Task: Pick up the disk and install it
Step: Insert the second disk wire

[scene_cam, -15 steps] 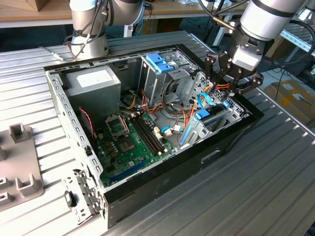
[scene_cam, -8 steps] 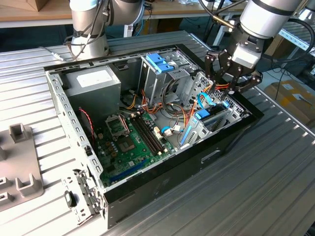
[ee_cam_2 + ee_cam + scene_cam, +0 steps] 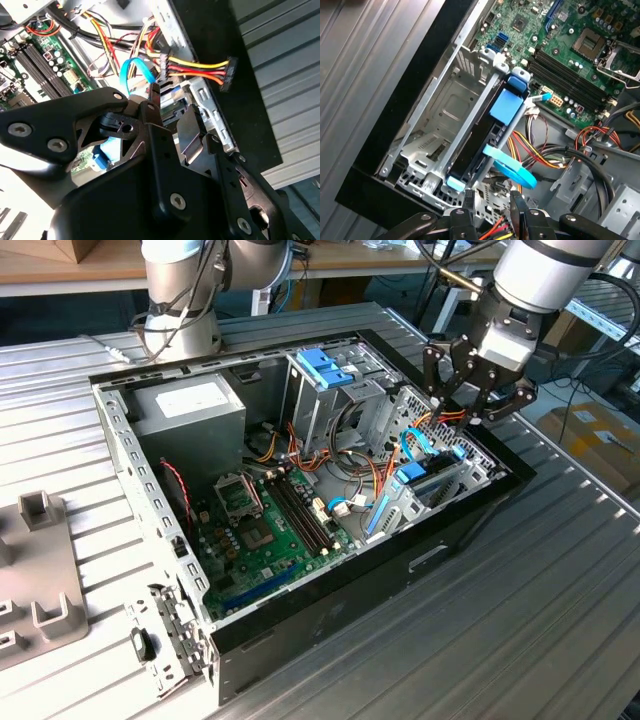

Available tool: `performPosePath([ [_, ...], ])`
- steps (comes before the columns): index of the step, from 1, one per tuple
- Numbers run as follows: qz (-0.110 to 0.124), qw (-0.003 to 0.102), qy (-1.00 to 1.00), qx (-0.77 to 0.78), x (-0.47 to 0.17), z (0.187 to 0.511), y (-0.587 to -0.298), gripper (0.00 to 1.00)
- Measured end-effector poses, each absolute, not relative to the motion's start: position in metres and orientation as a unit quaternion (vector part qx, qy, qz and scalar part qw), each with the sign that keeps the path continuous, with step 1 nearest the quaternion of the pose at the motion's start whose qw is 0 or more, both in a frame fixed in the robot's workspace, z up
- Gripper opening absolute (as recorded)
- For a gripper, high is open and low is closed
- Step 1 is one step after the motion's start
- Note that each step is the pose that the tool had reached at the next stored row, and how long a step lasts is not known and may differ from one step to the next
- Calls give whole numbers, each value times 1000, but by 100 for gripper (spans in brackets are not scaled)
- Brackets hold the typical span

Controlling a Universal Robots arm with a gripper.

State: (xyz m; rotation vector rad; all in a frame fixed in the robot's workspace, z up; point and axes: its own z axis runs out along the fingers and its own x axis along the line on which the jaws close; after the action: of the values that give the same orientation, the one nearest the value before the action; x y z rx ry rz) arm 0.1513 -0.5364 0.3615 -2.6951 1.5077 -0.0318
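Observation:
The disk (image 3: pixel 482 145) stands on edge in a metal bay slot at the case's front corner, with blue plastic rail pieces at its ends. In the exterior view the disk (image 3: pixel 422 480) sits low at the case's right side. My gripper (image 3: pixel 458 405) hovers just above that corner of the case, over the bay. Its fingertips (image 3: pixel 468 198) are apart, and the gripper (image 3: pixel 491 199) holds nothing. A light blue flat cable (image 3: pixel 512 167) loops between the gripper and the disk. In the second wrist view the gripper (image 3: pixel 172 107) is open above the same cable (image 3: pixel 135 67).
A black open computer case (image 3: pixel 330 610) lies on a ribbed metal table. Inside are a green motherboard (image 3: pixel 265 525), a grey power-supply box (image 3: pixel 190 405) and a drive cage with a blue latch (image 3: pixel 325 365). A loose power connector (image 3: pixel 226 75) hangs by the bay. A second arm's base (image 3: pixel 180 310) stands behind.

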Motion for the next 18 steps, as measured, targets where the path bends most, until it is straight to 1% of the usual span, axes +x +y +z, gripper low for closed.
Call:
performPosePath([
  [11, -10, 27, 488, -872, 169, 362, -523, 42],
  [18, -10, 27, 488, -873, 170, 362, -523, 42],
])
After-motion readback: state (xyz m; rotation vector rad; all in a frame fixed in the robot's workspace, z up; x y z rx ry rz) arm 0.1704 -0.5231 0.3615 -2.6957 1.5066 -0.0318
